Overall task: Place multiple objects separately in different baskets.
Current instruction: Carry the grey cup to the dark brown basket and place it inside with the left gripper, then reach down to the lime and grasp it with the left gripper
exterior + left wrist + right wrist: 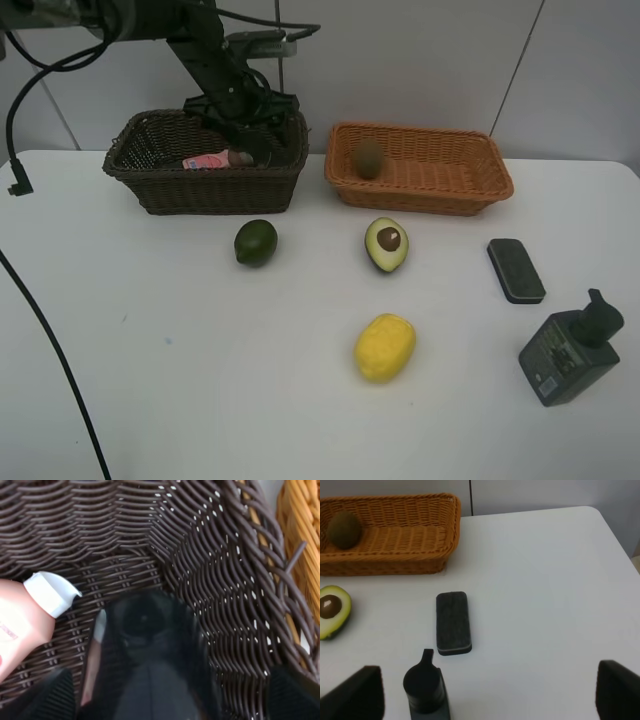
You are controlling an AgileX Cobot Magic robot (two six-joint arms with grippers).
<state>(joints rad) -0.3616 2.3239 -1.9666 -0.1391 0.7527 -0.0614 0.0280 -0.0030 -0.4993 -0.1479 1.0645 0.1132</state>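
Up at eleven o'clock on the white table (180, 380), as I read the high camera, my left gripper (170, 699) is down inside the dark brown basket (205, 190). Its fingers (47, 695) stand wide apart, clamped on nothing. The grey translucent cup (150, 640) lies between them on the basket floor, close to the woven wall, and I see wicker between the cup and one finger. The pink bottle (215, 159) lies on its side in the same basket, its white cap pointing toward the cup. At one o'clock sits the orange-tan basket (420, 185), with the brown kiwi (368, 158) resting in its end nearest the dark basket. On the bare table, the green round fruit (256, 242) sits at five o'clock from the dark basket, near its front wall. The halved avocado (386, 243) lies cut face up at six o'clock from the kiwi, and the yellow lemon (385, 347) lies at six o'clock from the avocado. The black flat case (516, 270) lies at three o'clock from the avocado, with the dark pump bottle (572, 350) at five o'clock from the case. My right gripper (487, 692) hangs over that corner with its jaws spread wide and nothing between them.
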